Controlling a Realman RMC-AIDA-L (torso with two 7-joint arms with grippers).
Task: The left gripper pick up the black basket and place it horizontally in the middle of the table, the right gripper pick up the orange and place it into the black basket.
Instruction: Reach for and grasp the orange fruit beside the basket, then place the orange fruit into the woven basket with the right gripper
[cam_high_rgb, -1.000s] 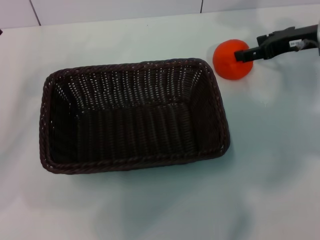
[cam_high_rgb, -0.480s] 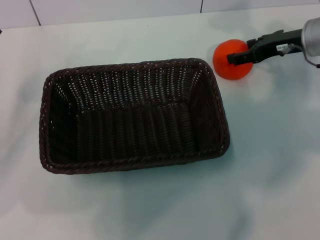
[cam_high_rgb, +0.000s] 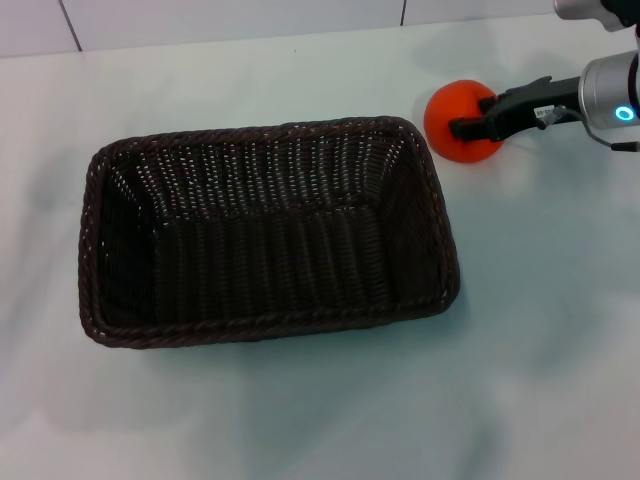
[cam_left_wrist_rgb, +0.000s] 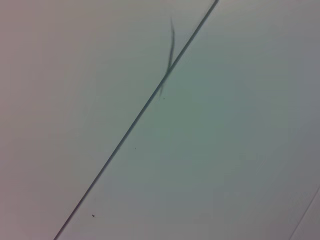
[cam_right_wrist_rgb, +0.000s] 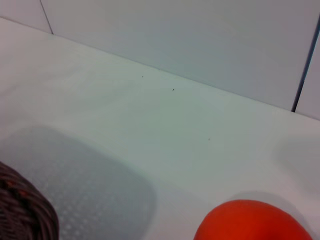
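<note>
The black basket (cam_high_rgb: 268, 231) is seen lying flat in the middle of the pale desk (cam_high_rgb: 540, 330), with nothing inside it. The orange (cam_high_rgb: 462, 121) sits on the desk just past the basket's far right corner, and the right tool (cam_high_rgb: 462, 127) is seen reaching across it, though whether it is squeezed on the fruit cannot be told. The left tool is not seen.

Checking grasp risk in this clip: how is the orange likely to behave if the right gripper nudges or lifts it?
The orange is round and sits on the smooth table, so a nudge would probably roll it. Its skin looks smooth, so it may slip in the right gripper. It seems firm, unlikely to sag.
</note>
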